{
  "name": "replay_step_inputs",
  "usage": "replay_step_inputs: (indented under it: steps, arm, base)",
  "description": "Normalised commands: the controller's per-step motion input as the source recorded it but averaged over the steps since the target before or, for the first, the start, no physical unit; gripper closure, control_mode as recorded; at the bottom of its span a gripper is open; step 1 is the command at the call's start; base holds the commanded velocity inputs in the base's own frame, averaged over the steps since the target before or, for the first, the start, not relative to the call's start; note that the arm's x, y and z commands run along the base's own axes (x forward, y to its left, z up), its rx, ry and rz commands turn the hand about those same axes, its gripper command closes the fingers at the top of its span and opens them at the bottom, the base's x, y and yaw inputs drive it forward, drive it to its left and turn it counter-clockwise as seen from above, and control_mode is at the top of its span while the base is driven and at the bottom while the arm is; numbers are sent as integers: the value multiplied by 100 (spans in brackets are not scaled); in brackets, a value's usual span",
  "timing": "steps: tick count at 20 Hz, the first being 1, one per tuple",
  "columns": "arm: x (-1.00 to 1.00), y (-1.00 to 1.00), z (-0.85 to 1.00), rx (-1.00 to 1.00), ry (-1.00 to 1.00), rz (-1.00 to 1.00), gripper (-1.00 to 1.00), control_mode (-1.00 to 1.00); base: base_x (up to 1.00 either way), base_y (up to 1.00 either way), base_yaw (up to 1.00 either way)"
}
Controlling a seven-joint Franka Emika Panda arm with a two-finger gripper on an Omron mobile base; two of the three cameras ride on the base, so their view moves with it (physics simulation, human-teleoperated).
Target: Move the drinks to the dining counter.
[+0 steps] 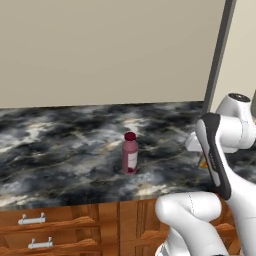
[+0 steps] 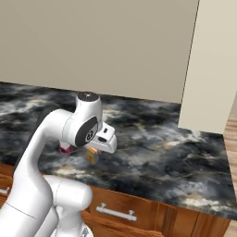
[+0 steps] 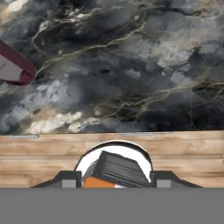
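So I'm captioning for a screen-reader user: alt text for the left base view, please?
A maroon-pink bottle with a dark red cap stands upright on the black-and-grey marbled dining counter. The white robot arm rises at the right, above wooden drawers with silver handles.

Two base views behind the arm, sharing the dining counter (image 1: 60, 145), hand view straight down, close

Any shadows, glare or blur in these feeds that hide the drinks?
Left base view: flat even light, no glare; the bottle stands sharp on the counter with a faint shadow, while the arm hides most of the carton. Right base view: soft but readable; the carton sits shaded under the gripper. Hand view: bottle cropped at the left edge.
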Motion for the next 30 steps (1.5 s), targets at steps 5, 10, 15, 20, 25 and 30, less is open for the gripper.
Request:
replay_step_inputs:
  steps: [5,10,15,20,25,30]
  arm:
    - [30,-1,-30,-1,-1,0,100,-100]
    - [39,0,-37,-1,0,0,100,-100]
    - [18,-6,-33,-1,0,-1,100,-100]
    - [2,-2,-15,-1,-1,-4,100,-100]
    - [4,0,-10,-2,0,-6,100,-100]
    - [6,0,-8,0,0,-4,100,-100]
  base:
    - [0,0,0]
    - [0,0,0]
    - [0,0,0]
    - [0,0,0]
    - [0,0,0]
    - [0,0,0]
